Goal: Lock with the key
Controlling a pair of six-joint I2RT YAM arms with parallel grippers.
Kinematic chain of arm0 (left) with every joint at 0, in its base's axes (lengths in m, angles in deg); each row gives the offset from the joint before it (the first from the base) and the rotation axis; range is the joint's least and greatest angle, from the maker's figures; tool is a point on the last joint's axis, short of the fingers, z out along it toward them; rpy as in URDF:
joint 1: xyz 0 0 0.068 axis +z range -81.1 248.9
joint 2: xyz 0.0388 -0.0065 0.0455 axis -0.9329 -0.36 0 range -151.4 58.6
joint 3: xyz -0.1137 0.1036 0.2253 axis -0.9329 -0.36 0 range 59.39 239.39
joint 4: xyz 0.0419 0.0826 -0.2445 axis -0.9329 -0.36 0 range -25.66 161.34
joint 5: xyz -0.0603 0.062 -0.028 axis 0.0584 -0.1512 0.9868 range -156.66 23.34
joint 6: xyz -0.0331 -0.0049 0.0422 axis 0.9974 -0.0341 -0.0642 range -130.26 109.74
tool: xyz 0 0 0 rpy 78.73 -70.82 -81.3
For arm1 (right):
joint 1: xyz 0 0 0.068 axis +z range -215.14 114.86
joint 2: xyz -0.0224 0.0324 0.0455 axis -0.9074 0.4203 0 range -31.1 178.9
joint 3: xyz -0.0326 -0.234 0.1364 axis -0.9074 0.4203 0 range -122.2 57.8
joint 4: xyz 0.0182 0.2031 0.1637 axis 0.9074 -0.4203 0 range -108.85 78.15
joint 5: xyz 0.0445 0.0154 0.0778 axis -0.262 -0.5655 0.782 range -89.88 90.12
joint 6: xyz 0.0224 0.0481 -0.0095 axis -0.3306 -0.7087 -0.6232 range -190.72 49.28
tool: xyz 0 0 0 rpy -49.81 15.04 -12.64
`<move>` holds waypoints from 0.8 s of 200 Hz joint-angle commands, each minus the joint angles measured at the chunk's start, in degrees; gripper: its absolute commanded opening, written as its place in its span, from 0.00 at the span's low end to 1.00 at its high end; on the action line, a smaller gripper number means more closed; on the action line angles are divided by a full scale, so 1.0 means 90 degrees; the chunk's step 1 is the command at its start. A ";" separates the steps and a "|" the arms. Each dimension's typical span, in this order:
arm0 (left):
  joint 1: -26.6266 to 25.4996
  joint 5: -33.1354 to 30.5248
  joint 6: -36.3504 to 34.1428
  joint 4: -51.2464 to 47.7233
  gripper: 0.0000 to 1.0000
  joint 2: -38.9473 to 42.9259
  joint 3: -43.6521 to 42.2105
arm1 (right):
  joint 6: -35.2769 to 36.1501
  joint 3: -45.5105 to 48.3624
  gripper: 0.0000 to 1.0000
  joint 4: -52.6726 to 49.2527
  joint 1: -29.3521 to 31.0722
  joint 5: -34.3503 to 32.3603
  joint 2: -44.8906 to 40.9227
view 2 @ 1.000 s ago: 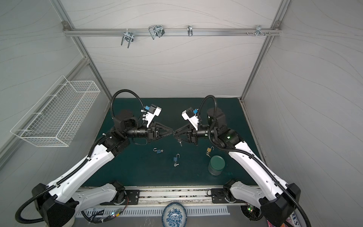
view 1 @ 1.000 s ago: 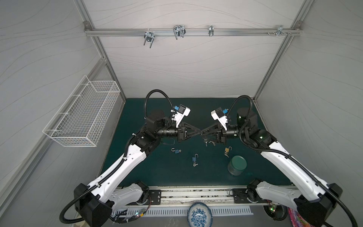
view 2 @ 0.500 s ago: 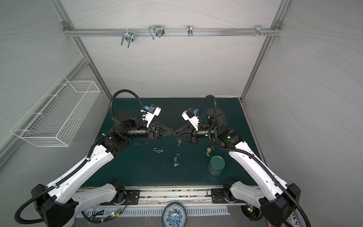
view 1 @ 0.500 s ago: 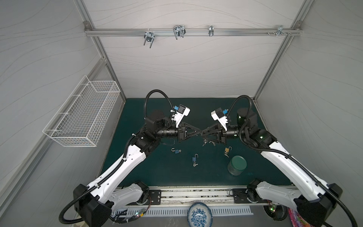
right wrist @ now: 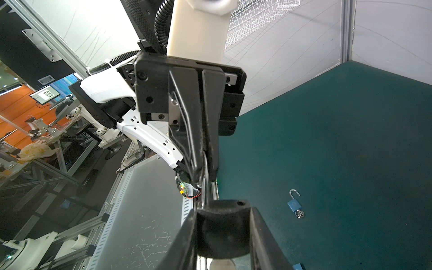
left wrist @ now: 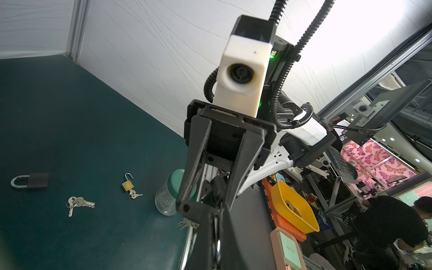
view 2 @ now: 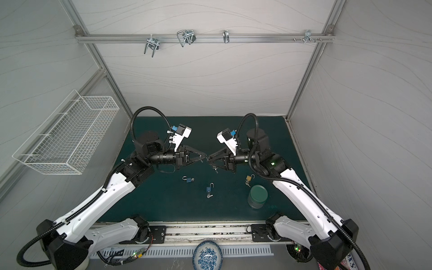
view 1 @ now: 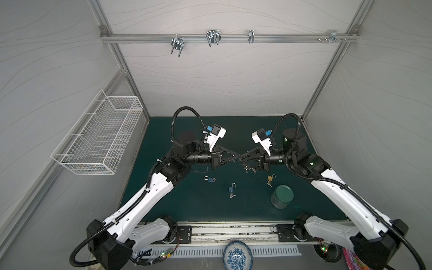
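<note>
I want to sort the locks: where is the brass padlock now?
In both top views the brass padlock lies on the mat right of centre, just behind the green-lidded jar, toward the back wall.

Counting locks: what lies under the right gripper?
Under the right gripper, a top view shows a key bunch. The left wrist view adds a black padlock, covered from above.

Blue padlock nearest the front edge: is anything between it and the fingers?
Nothing visible. The open blue padlock lies on the dark green mat, left fingers and right fingers meeting farther back; the green-lidded glass jar stands aside.
</note>
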 commanded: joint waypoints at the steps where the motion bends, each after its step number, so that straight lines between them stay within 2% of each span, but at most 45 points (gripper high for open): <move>1: -0.0001 -0.0467 0.0350 0.0008 0.00 0.0183 0.0383 | 0.0054 -0.0021 0.46 0.0643 -0.0027 -0.0085 -0.0404; 27: 0.0004 -0.0898 0.0916 0.0327 0.00 0.0319 0.0388 | 0.0021 0.0290 0.73 0.1348 -0.0033 -0.0790 -0.0709; 37: 0.0000 -0.1203 0.1049 0.0335 0.00 0.0420 0.0383 | -0.0033 0.0442 0.78 0.1698 -0.0023 -0.1016 -0.0820; 68: 0.0001 -0.1905 0.1717 0.0881 0.00 0.0727 0.0172 | -0.0300 0.0592 0.76 0.2525 0.0056 -0.1113 -0.0820; 111: 0.0002 -0.1741 0.2649 0.1971 0.00 0.0722 0.0042 | -0.0832 0.0788 0.68 0.3779 0.0398 -0.1569 -0.0602; 138: -0.0009 -0.1672 0.2965 0.2539 0.00 0.0751 -0.0167 | -0.0754 0.0680 0.65 0.3994 0.0574 -0.1724 -0.0419; 160: -0.0003 -0.1671 0.3047 0.2581 0.00 0.0734 -0.0184 | -0.0806 0.0540 0.61 0.4046 0.0665 -0.1678 -0.0272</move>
